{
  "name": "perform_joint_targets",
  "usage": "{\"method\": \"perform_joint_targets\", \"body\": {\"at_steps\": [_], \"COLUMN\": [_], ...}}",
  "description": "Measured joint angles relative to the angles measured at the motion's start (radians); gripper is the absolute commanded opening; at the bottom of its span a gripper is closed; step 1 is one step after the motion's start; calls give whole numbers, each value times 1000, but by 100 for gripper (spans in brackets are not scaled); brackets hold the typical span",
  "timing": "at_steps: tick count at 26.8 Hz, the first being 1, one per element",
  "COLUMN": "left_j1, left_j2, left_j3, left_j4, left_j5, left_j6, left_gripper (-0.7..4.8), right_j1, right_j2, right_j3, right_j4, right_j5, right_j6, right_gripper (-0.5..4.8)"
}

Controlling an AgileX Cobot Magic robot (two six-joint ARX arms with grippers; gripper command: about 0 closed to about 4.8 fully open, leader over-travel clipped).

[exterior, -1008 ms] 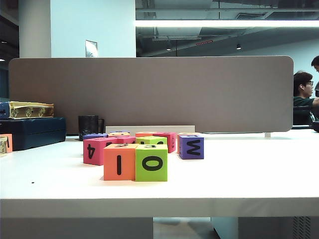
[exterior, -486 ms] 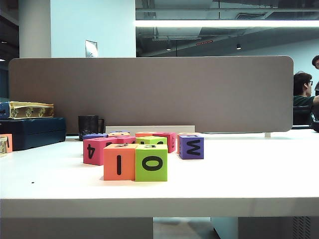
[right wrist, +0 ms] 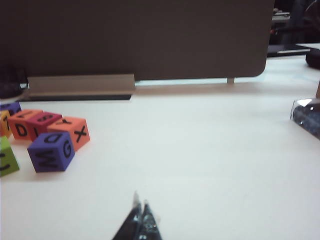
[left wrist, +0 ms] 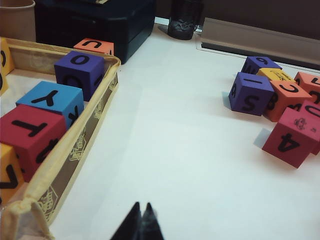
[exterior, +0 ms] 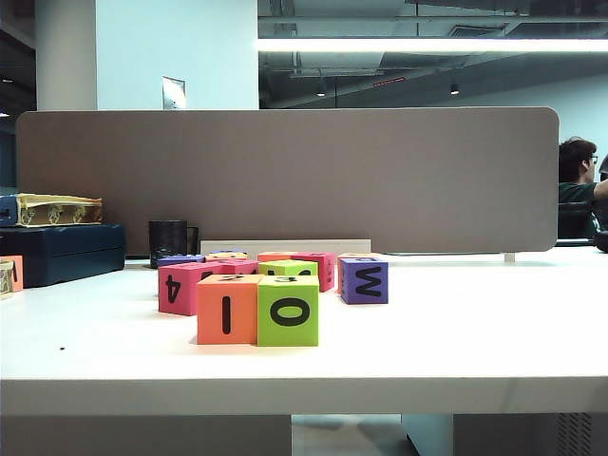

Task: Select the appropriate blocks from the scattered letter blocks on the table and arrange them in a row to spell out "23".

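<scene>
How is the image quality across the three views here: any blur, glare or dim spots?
Exterior view: sharp, bright ceiling strip light, orange cube and lime-green cube clearly lit. Left wrist view: fairly sharp, soft shadows beside the pink cube, left gripper shut. Right wrist view: slightly soft, dark divider panel, right gripper shut.

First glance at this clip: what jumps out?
An orange block and a lime-green block stand side by side at the table's front, with a colourful cluster of blocks behind. Both grippers, left and right, hang shut over bare tabletop, holding nothing.
</scene>
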State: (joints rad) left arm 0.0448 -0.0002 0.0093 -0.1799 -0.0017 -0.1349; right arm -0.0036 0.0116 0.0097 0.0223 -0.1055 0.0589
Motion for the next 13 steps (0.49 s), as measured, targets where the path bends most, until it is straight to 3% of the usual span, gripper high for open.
{"method": "perform_joint_targets", "body": {"at_steps": [7,13], "left_j1": [0,0], "left_j2": [0,0], "left_j3": [0,0], "left_j4": [0,0], "left_j5": [0,0], "left_j6": [0,0], "left_gripper": [-5,-5], "right_j1": [0,0], "right_j2": [0,0], "right_j3": [-6,-6], "right_j4": [-61,-208], "right_j5": [82,105], "right_j6": [0,0], "right_gripper": [-1,-1]}}
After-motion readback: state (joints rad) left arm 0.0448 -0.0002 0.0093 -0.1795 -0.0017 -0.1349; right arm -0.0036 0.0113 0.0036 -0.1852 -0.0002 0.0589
